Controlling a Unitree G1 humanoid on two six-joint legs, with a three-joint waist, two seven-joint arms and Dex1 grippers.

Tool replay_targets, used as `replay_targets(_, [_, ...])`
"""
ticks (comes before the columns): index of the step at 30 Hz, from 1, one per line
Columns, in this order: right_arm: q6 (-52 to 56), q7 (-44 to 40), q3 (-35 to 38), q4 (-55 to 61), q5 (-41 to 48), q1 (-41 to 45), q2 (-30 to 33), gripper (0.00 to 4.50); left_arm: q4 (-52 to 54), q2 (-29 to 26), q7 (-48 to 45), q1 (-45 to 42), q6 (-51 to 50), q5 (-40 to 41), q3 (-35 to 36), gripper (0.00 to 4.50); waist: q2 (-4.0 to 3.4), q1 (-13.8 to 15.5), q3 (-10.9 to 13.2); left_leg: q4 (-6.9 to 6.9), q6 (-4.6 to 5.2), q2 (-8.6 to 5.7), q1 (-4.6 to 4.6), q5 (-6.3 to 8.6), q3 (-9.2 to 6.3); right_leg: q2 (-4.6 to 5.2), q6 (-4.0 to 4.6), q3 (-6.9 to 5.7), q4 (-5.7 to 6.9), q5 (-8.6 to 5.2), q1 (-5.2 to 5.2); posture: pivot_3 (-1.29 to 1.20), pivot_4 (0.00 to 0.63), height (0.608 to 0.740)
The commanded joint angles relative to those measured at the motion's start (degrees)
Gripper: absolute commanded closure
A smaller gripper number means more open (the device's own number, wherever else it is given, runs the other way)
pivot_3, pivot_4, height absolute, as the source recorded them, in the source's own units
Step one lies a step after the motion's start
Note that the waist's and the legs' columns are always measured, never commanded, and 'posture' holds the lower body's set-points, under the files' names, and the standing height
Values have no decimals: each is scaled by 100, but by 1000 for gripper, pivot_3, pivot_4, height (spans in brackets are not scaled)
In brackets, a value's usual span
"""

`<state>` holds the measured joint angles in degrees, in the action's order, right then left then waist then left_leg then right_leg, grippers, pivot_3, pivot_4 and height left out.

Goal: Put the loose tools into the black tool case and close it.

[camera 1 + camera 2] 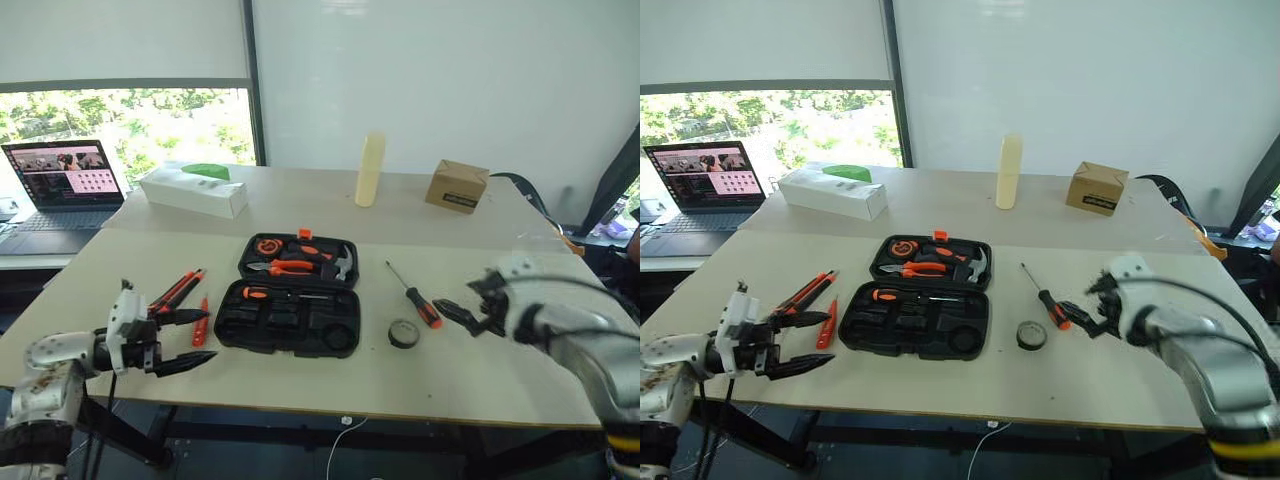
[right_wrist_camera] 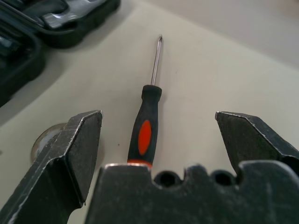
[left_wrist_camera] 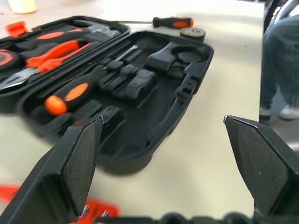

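Black plastic forms the case (image 1: 290,318), which lies open flat in the middle of the table (image 1: 480,385), lid half away from the robot and tray half toward it, so that its moulded slots can be reached from above. One screwdriver (image 1: 282,294) is already seated along the tray's far edge, next to the hinge, and pliers (image 1: 288,267), a hammer and a tape measure fill the lid. What is left loose is split to either side, which seems to be why the arms are spread. To the right of the case a second screwdriver (image 2: 146,118) lies with its handle toward the robot, and a tape roll (image 1: 404,333) sits just beside it; the right gripper (image 1: 462,315) is held low behind that handle, its fingers wide apart and lined up on either side of it (a pose that reads as an approach for a grasp, with nothing held yet). To the left of the case a knife (image 1: 178,291) and a slim orange tool (image 1: 201,323) rest close together; the left gripper (image 1: 183,341) is held just beside them, pointed across toward the case, its fingers likewise spread and empty. By this reckoning most of the packing is not yet done, and the lid cannot be shut until the slots are filled.
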<state>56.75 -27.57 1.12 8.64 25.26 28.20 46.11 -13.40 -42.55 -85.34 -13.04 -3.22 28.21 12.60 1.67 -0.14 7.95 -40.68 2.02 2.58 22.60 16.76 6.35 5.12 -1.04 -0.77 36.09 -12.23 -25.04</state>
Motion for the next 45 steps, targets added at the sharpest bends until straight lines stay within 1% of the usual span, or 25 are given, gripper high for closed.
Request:
replay_targets(1, [211,-242,-728,-816,-507,665,40,0,606,110,228,-56,-127,206,-30,64,-1,26,0,-2,-5,-3,19,-3,0,0,-3,-3,-1,1,-17,0,150,740])
replay_targets(4, [55,-299,-1113,-1705,-872,1231,-200,0,789,179,377,-89,-186,227,-74,64,-2,23,0,-2,-9,-7,49,-6,15,0,-15,-13,-7,6,-29,0,150,740])
replay_targets(7, [45,-576,-1403,-2100,-1080,1527,-261,730,833,131,422,-67,-216,245,-41,0,-3,1,1,-4,-8,-15,65,-5,15,8,-39,-10,-32,19,-29,0,150,740])
replay_targets(10, [-48,-750,-1538,-2354,-1265,1645,-296,1748,772,72,413,-17,-193,221,7,0,-3,-12,1,-8,9,-25,66,5,10,18,-54,-5,-39,24,-24,0,150,740])
replay_targets(12, [-169,-814,-1489,-2458,-1333,1692,-334,2402,750,55,413,9,-165,204,10,0,-3,-20,1,-11,18,-26,65,10,10,20,-57,-4,-39,25,-23,0,150,740])
replay_targets(13, [-198,-862,-1456,-2472,-1356,1708,-328,2825,762,54,433,23,-173,206,10,0,-3,-24,1,-11,18,-26,64,10,9,19,-57,-4,-39,25,-22,0,150,740])
replay_targets(15, [-546,-928,-1237,-2376,-1356,1707,-299,3445,797,50,480,68,-184,219,39,0,-4,-39,2,-11,18,-25,62,10,9,18,-57,-4,-35,25,-23,0,150,740])
replay_targets(16, [-906,-984,-1079,-2252,-1347,1705,-262,3529,809,39,509,106,-199,238,81,0,-7,-52,3,-10,17,-25,62,9,9,17,-57,-4,-35,25,-23,0,150,740])
replay_targets(18, [-1903,-1186,-873,-1952,-1391,1675,-159,3529,809,31,582,162,-190,271,182,0,-20,-60,12,-11,15,-24,62,8,9,17,-57,-2,-33,25,-25,0,150,740])
replay_targets(20, [-2891,-1709,-836,-1659,-1376,1670,-83,3529,814,27,687,227,-245,333,308,0,-27,-66,16,-10,15,-25,60,8,9,17,-57,0,-33,25,-27,0,150,740])
replay_targets(21, [-3390,-2170,-956,-1494,-1346,1712,-74,3529,797,26,741,273,-250,350,372,0,-27,-77,16,-9,15,-24,59,8,9,15,-57,1,-32,25,-27,0,150,740])
replay_targets(22, [-3566,-2568,-1220,-1346,-1328,1878,-206,3529,763,28,793,354,-267,365,445,0,-27,-89,16,-9,14,-17,58,8,9,10,-57,0,-32,25,-27,0,150,740])
replay_targets(24, [-3524,-3060,-1791,-1239,-1456,2208,-536,3529,674,41,850,470,-235,343,518,0,-27,-186,16,-8,14,-8,49,8,13,4,-55,5,-33,25,-26,0,150,740])
replay_targets(25, [-3406,-3127,-2001,-1282,-1550,2358,-749,3529,642,44,860,528,-215,324,535,0,-27,-227,16,-7,15,-5,38,8,15,4,-51,6,-32,26,-22,0,150,740])
replay_targets(26, [-3350,-3166,-2104,-1327,-1622,2441,-878,3529,627,43,866,562,-199,313,540,0,-27,-241,16,-7,13,-2,31,7,13,3,-47,4,-32,24,-20,0,150,740])
replay_targets(28, [-2793,-3189,-2592,-1379,-1807,2680,-1374,3529,601,64,929,686,-154,289,590,0,-27,-227,16,-7,9,0,27,5,13,5,-40,-3,-23,24,-19,0,150,740])
replay_targets(30, [-2563,-3103,-3008,-1508,-2161,2787,-1695,3529,626,75,981,779,-132,289,634,0,-27,-208,17,-10,5,2,28,3,16,12,-37,-5,-14,26,-22,0,150,740])
replay_targets(33, [-2465,-3066,-3344,-1663,-2573,2770,-1826,3529,723,75,1025,881,-118,312,644,0,-27,-112,17,-15,-6,2,38,-4,18,16,-34,-16,-2,28,-24,0,150,740])
replay_targets(36, [-2357,-2995,-3456,-1751,-2793,2709,-1903,3529,809,79,1071,960,-113,330,644,0,-27,-40,17,-17,-23,-5,50,-13,24,21,-37,-24,-3,30,-26,0,150,740])
replay_targets(42, [-2357,-3008,-3441,-2075,-3086,2659,-1865,3529,937,61,1128,1090,-134,344,670,0,-26,-74,16,-13,-47,-7,48,-26,31,13,-34,-36,-6,28,-23,0,150,740])
replay_targets(45, [-2681,-3087,-3497,-2357,-3234,2735,-1858,3529,954,47,1145,1099,-148,343,668,0,-26,-70,16,-13,-45,-8,43,-25,32,13,-31,-35,-11,26,-21,0,150,740])
